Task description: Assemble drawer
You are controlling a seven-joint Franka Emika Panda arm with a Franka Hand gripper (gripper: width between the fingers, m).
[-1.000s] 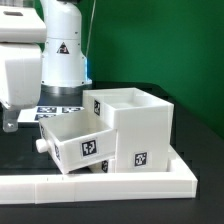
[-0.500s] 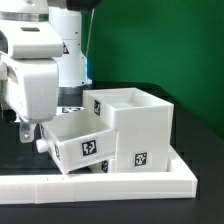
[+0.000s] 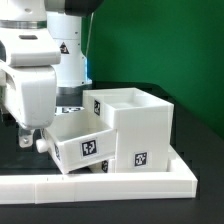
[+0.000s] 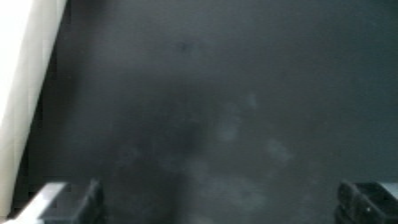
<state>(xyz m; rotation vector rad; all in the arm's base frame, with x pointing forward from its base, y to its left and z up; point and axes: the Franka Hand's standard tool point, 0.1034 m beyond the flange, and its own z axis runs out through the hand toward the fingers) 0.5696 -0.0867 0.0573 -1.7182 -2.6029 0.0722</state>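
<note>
**Operator A:** Green backdrop, black table top (image 3: 200,120), low white rail (image 3: 100,183) along the near edge. Where do we log the drawer parts?

**Operator B:** We log the box shell (image 3: 135,125) close behind the near-edge rail, toward the exterior view's right. The knobbed tray (image 3: 78,142) is partly seated in the shell's side opening and projects toward the exterior view's left, knob (image 3: 41,146) outermost. The marker board (image 3: 62,107) lies further back on the table.

**Operator A:** Gripper state?

**Operator B:** We see the gripper (image 4: 210,200) spread wide in the wrist view: both fingertips sit at opposite sides of the frame with only bare table between them. It holds nothing. In the exterior view the hand hangs low, just beside the tray's knob end.

**Operator A:** What faults do we anticipate?

**Operator B:** In our judgement, three.
1. An off-centre push on the tray could skew it in the opening and jam it, since it appears slightly tilted already.
2. A finger descending onto the tray's rim or knob, rather than beside it, could tip the tray out of the shell.
3. Excess force could slide the whole shell along the rail instead of seating the tray.
</note>
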